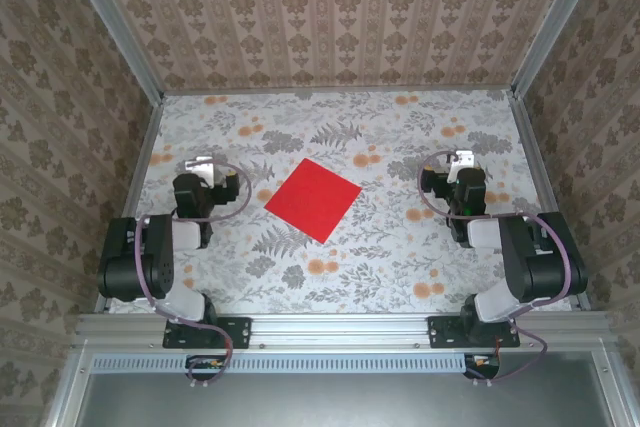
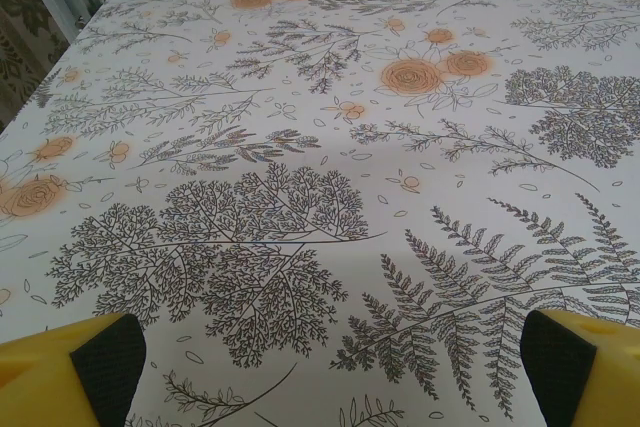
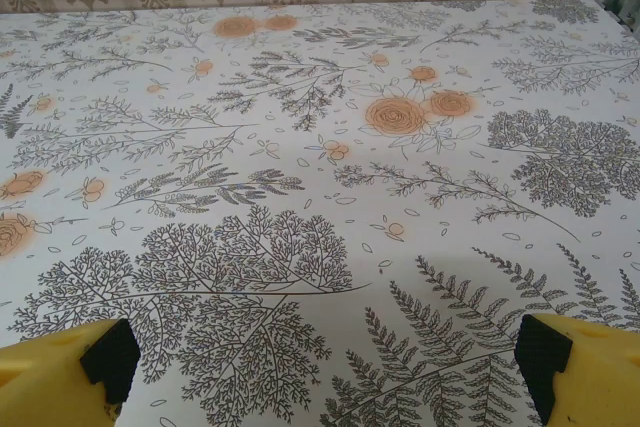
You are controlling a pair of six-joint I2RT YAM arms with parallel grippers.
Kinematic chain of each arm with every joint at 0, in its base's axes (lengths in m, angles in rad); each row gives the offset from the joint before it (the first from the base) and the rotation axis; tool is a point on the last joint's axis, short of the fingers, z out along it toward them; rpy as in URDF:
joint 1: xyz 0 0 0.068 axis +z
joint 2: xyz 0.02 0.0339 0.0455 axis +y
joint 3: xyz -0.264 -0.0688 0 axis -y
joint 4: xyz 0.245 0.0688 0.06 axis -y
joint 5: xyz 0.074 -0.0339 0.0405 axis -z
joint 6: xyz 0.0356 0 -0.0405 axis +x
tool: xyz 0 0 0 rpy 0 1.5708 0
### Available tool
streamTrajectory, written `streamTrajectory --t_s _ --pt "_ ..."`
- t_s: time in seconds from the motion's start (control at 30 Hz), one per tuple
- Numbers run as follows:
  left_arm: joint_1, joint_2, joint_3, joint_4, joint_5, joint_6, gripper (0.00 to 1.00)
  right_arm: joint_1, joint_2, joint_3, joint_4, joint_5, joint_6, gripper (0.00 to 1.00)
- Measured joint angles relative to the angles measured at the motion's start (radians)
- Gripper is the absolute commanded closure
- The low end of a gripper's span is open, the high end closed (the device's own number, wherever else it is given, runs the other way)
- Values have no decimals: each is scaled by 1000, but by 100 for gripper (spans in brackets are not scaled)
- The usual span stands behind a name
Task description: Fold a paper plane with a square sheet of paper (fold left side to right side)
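The square sheet of paper [image 1: 313, 199] is bright red. It lies flat on the flower-printed tablecloth [image 1: 330, 137], turned corner-on like a diamond, between the two arms, with no crease that I can see. My left gripper [image 1: 205, 169] hovers to the sheet's left, well apart from it. My right gripper [image 1: 462, 162] hovers to its right, farther away. In the left wrist view the left gripper [image 2: 330, 372] is open, its yellow fingers [image 2: 95, 367] wide apart over bare cloth. In the right wrist view the right gripper [image 3: 325, 367] is open too, with nothing between its fingers [image 3: 565, 367].
Patterned walls with aluminium posts [image 1: 125, 32] close in the table at the back and both sides. An aluminium rail [image 1: 330, 327] runs along the near edge by the arm bases. The cloth's printed orange flowers [image 3: 395, 115] and grey ferns lie flat.
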Motion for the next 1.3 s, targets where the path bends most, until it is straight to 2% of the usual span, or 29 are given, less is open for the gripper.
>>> streamTrajectory --t_s 0.7,0.8,0.93,1.1,1.2,1.3 --pt "0 -29 -3 -14 -23 0 0 -2 -23 0 -31 21 19 0" --pt "-13 -161 2 -127 -63 -6 0 -4 -125 8 -138 42 34 0" --pt "-24 -322 154 -443 -105 -90 0 -5 -307 90 -353 61 95 0" --pt "-43 -353 383 -748 -91 -209 1 -4 -459 214 -580 18 204 0" --pt "-114 -342 443 -901 -63 -252 3 5 -497 271 -705 -37 261 0" --pt "-222 -283 499 -1041 -40 -267 7 33 -517 294 -800 -78 306 0"
